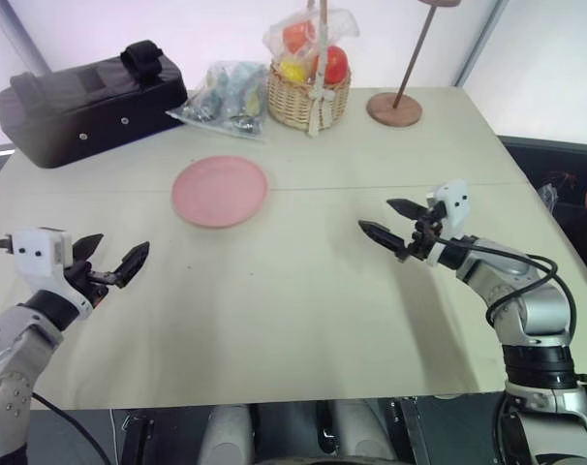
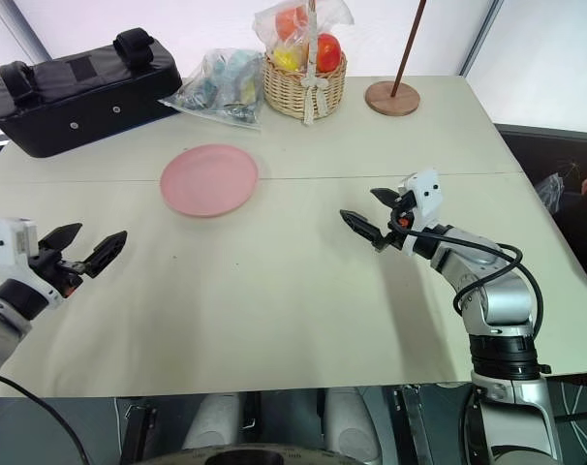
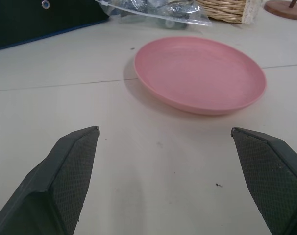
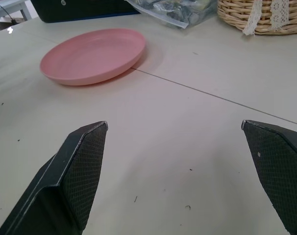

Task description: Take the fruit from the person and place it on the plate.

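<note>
Grippers, left [image 1: 111, 263] and right [image 1: 391, 222], are hanging wide open and empty; I'm waiting level for the fruit, keeping the plate [image 1: 219, 191] unobstructed.

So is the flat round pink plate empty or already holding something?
Empty: the flat round pink plate shows a bare surface, with no fruit on it.

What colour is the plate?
Plain pink, matte, no pattern; the plate shows best in the left wrist view.
</note>
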Controlling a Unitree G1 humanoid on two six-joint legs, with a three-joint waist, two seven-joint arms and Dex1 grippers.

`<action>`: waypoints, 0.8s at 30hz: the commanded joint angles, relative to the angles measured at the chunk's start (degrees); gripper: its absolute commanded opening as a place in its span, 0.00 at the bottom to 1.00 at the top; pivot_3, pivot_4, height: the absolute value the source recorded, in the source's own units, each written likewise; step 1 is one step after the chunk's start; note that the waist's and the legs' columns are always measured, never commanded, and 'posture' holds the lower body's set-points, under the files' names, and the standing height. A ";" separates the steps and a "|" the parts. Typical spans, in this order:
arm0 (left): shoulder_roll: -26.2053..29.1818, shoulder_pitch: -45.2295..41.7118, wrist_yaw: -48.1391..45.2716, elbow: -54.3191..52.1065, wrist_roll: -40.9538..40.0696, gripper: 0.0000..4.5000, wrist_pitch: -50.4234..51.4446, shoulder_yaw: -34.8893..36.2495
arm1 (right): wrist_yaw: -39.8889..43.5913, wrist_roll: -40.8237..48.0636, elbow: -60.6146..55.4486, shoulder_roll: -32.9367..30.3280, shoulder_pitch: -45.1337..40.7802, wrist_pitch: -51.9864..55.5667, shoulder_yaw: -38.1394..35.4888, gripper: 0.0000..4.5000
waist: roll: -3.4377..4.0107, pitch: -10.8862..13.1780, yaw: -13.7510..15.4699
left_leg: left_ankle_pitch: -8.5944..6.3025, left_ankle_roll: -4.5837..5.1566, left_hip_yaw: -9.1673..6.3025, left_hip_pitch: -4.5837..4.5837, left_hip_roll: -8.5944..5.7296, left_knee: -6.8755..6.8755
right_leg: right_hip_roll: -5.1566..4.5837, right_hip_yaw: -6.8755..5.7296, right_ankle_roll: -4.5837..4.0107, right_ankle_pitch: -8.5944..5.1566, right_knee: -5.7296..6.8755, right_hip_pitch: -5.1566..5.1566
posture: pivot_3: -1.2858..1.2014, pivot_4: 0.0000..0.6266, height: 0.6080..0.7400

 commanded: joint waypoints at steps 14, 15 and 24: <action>-0.38 -1.48 1.15 -1.68 0.04 1.00 -1.50 0.88 | -0.73 0.44 -1.61 0.13 -0.87 -0.61 0.32 0.99 | 0.00 0.00 0.01 | 0.00 0.00 0.00 0.00 0.00 0.00 | 0.00 0.00 0.00 0.00 0.00 0.00 | 0.52 0.24 1.00; -0.44 -1.46 1.27 -1.81 0.01 1.00 -1.47 0.84 | -0.74 0.35 -1.42 0.17 -0.96 -0.71 0.39 0.99 | 0.00 0.00 0.02 | 0.00 0.00 0.00 0.00 0.00 0.00 | 0.00 0.00 0.00 0.00 0.00 0.00 | 0.52 0.24 1.00; -1.16 -1.07 2.15 -2.93 -0.12 1.00 -1.12 0.69 | -1.05 0.09 -1.01 0.70 -1.34 -1.01 0.86 0.99 | 0.00 0.00 0.02 | 0.00 0.00 0.00 0.00 0.00 0.00 | 0.00 0.00 0.00 0.00 0.00 0.00 | 0.52 0.24 1.00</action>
